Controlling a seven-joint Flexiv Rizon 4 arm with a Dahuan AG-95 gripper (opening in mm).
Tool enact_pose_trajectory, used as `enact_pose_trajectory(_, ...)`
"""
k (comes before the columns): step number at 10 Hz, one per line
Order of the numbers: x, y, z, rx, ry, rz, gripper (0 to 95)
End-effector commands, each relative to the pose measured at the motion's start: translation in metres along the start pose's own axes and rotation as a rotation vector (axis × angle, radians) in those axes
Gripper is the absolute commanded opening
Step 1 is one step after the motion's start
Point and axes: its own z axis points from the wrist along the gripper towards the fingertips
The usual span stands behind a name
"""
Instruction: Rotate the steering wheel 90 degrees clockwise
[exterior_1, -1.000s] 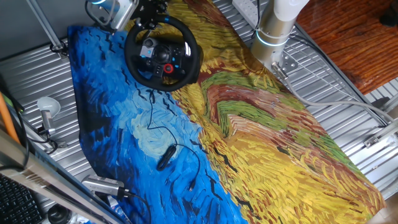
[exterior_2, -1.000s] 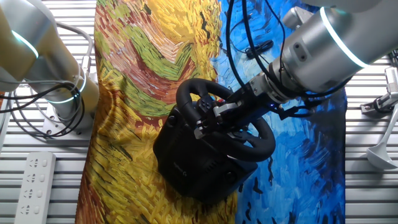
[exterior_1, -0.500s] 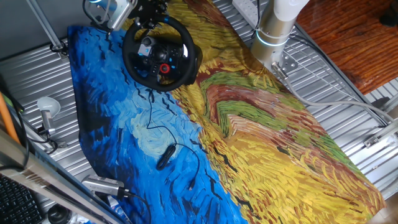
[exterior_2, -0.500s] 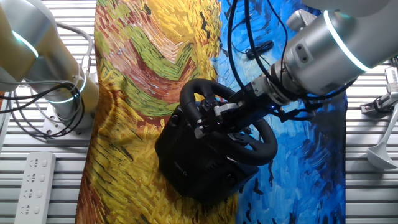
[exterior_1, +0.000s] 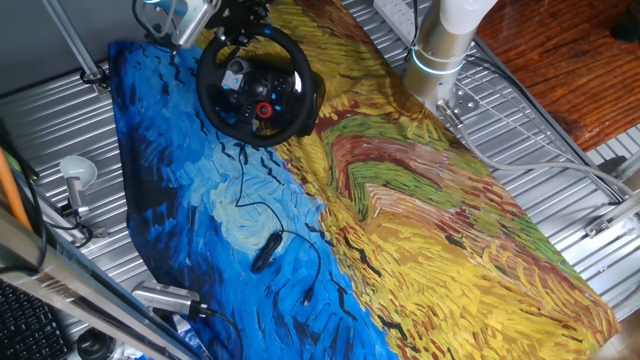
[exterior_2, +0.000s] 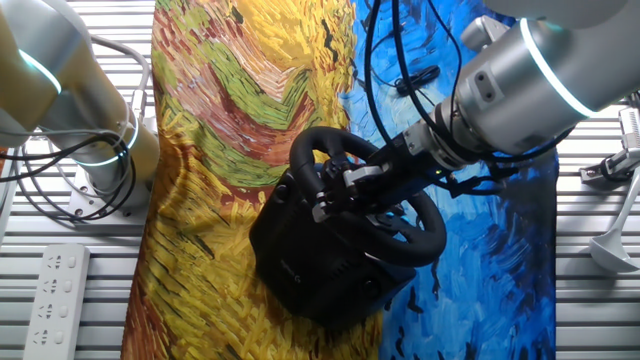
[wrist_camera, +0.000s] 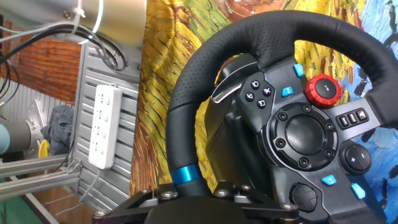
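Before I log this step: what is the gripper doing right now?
Gripper: closed on the rim of the steering wheel, at the blue stripe.

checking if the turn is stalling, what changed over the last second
The steering wheel shifted slightly toward the blue side of the cloth and its hub turned a little, all in the first half second; since then nothing visibly moved. The gripper stayed on the rim throughout, nothing let go. The small black device with its cable and the cloth stayed put.
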Motion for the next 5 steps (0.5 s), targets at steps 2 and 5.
enact_pose_trajectory(2, 0.0010, -0.0014, 0.0004, 0.004, -0.009, 0.013, 0.0)
enact_pose_trajectory(5, 0.0010, -0.0014, 0.0002, 0.003, -0.011, 0.037, 0.0)
